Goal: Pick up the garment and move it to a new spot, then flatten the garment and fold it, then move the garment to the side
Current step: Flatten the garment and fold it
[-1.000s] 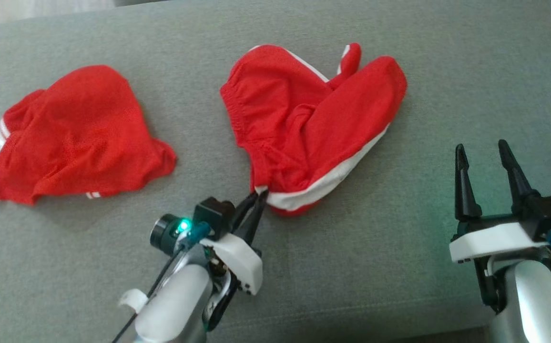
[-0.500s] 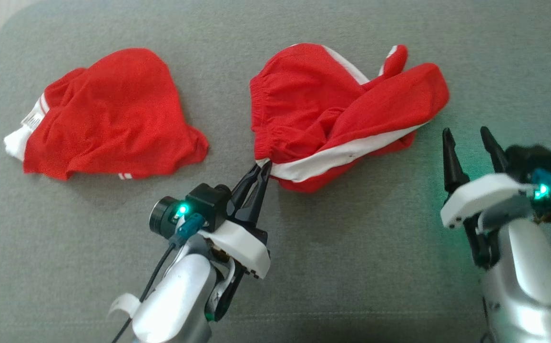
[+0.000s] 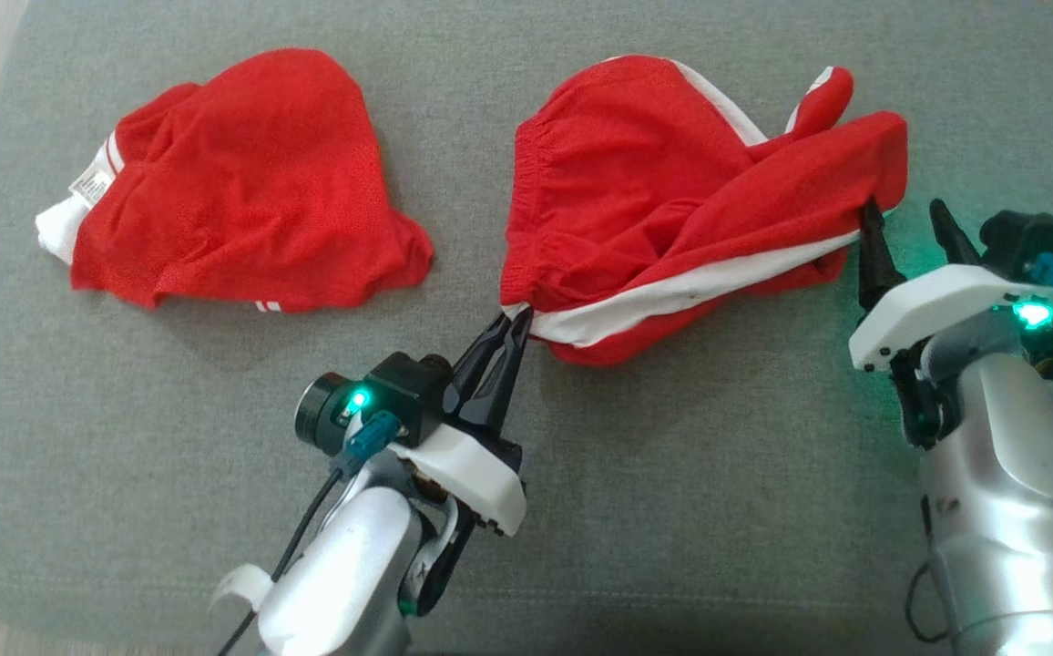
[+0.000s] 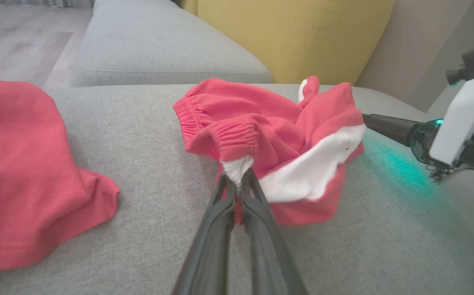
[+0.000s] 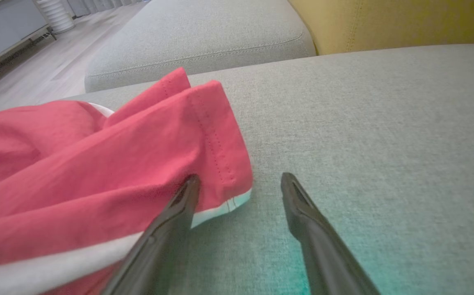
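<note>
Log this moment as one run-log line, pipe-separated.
left gripper: shut on red shorts, waistband corner | right gripper: open, at leg hem | second red garment: apart, on grey cushion

I see second red garment (image 3: pixel 235 182) lying crumpled well left of jaws of left gripper (image 3: pixel 513 317), apart from them; white label (image 3: pixel 89 187) on its edge farthest from jaws; grey cushion (image 3: pixel 718 510) spread beneath jaws; second grey cushion (image 4: pixel 159 45) beyond jaws; yellow backrest (image 4: pixel 294 32) ahead, right of it; I note wooden floor (image 4: pixel 15 37) far ahead-left.
</note>
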Controlling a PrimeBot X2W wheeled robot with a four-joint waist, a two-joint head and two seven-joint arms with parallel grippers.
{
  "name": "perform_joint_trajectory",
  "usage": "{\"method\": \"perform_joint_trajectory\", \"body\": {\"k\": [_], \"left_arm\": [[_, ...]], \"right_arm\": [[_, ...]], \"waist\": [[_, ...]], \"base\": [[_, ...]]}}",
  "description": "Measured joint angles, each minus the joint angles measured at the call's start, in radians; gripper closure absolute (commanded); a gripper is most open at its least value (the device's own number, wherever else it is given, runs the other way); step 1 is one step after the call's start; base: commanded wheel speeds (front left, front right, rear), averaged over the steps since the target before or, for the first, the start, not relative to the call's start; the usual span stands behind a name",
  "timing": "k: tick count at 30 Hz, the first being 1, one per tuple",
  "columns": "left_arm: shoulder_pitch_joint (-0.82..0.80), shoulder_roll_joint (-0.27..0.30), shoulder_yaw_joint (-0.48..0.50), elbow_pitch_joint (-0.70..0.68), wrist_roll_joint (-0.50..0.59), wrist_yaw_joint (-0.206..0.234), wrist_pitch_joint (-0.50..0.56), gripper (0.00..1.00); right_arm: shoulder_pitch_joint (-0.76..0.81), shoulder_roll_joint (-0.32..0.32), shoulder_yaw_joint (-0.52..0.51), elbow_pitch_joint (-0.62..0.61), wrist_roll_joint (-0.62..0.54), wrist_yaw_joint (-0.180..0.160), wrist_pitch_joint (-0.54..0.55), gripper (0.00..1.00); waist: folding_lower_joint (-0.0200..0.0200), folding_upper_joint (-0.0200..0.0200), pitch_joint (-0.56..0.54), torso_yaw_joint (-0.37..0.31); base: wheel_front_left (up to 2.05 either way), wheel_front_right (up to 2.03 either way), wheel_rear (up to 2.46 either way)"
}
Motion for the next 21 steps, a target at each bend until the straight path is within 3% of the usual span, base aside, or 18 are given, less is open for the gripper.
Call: {"method": "perform_joint_trajectory", "body": {"k": [17, 18, 19, 21], "left_arm": [[-0.027, 0.000, -0.002, -0.005, -0.001, 0.000, 0.000, 1.00], [-0.027, 0.000, -0.001, -0.005, -0.001, 0.000, 0.000, 1.00], [-0.027, 0.000, -0.001, -0.005, -0.001, 0.000, 0.000, 1.00], [-0.027, 0.000, -0.001, -0.003, -0.001, 0.000, 0.000, 1.00]], "right_arm": [[-0.105, -0.003, -0.021, 0.175, 0.009, 0.000, -0.058, 0.00], [-0.110, -0.003, -0.021, 0.183, 0.008, 0.000, -0.058, 0.27], [-0.115, -0.004, -0.022, 0.192, 0.009, 0.000, -0.058, 0.95], [-0.122, -0.004, -0.020, 0.205, 0.010, 0.000, -0.062, 1.00]], "waist": [[0.0000, 0.0000, 0.048, 0.018], [0.0000, 0.0000, 0.048, 0.018], [0.0000, 0.0000, 0.047, 0.017], [0.0000, 0.0000, 0.045, 0.016]], "base": [[0.00, 0.00, 0.00], [0.00, 0.00, 0.00], [0.00, 0.00, 0.00], [0.00, 0.00, 0.00]]}}
